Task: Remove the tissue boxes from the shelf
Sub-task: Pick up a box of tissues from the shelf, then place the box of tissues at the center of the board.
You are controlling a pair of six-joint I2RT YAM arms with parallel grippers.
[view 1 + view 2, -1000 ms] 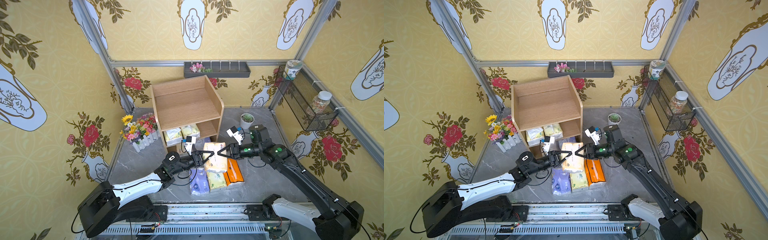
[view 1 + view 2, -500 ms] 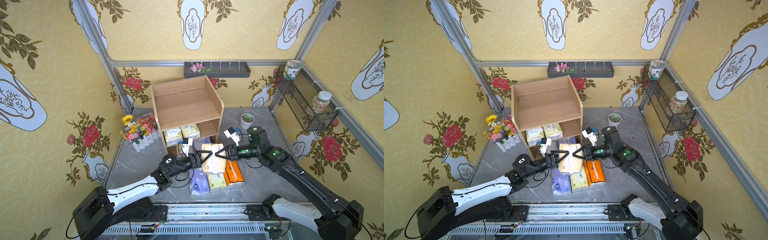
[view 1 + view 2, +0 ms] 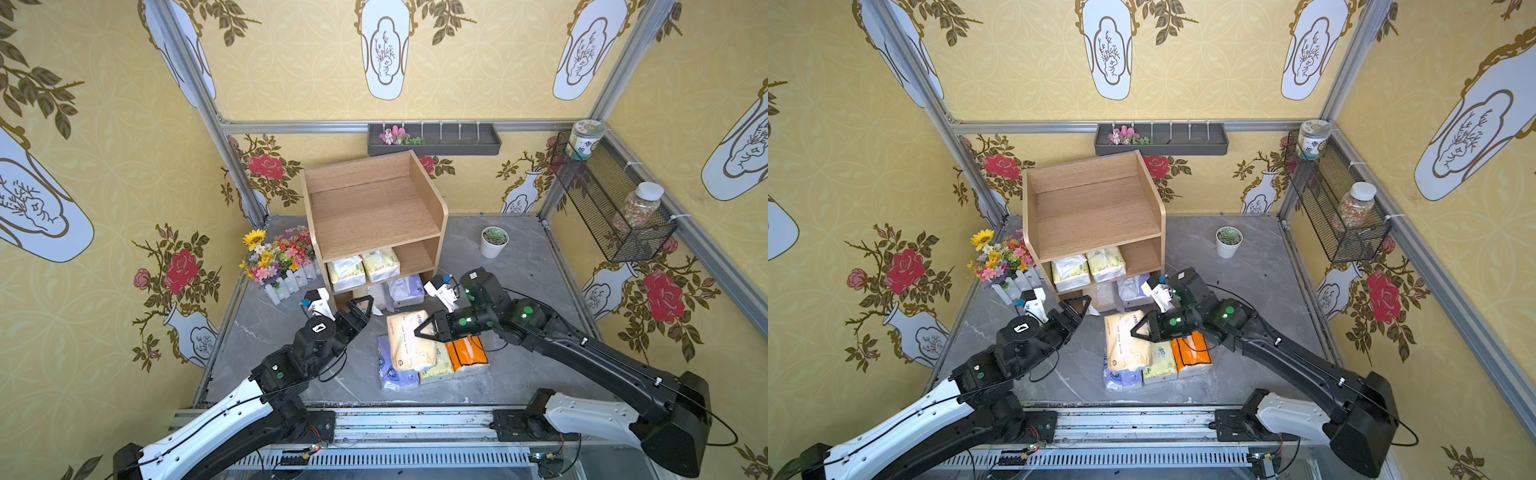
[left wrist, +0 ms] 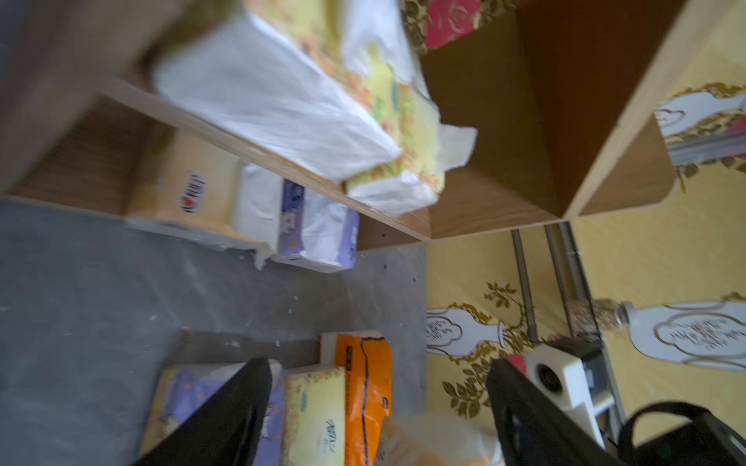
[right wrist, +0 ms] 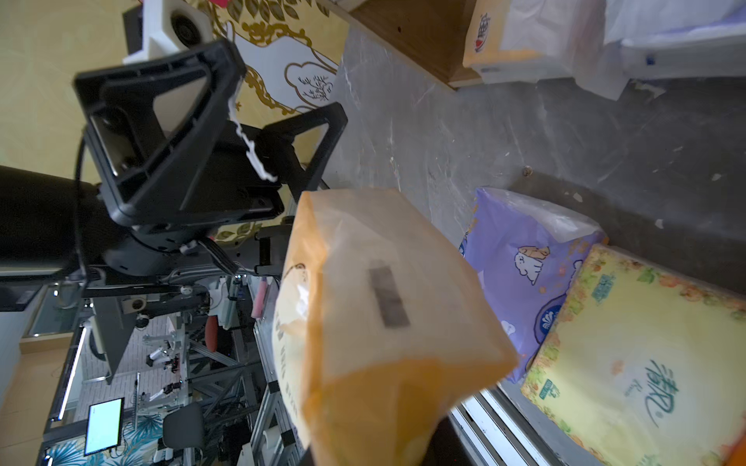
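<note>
Right gripper pinches a cream-orange plastic-wrapped tissue pack in front of the light-wood three-tier shelf; left gripper, wide and empty, is nearer the shelf's bottom tier, where a lavender wrapped pack lies just ahead, long axis apparently running into the shelf.

Left wrist view smeared by motion blur: middle-tier packs soft, print unreadable; left gripper fingers run off the frame edge. Right wrist view: cream pack blurred, cut by the edge, hides the right gripper fingers. In both top views, lower centre: lavender pack mostly covered by the cream pack; bottom-tier packs half hidden under the shelf board.
</note>
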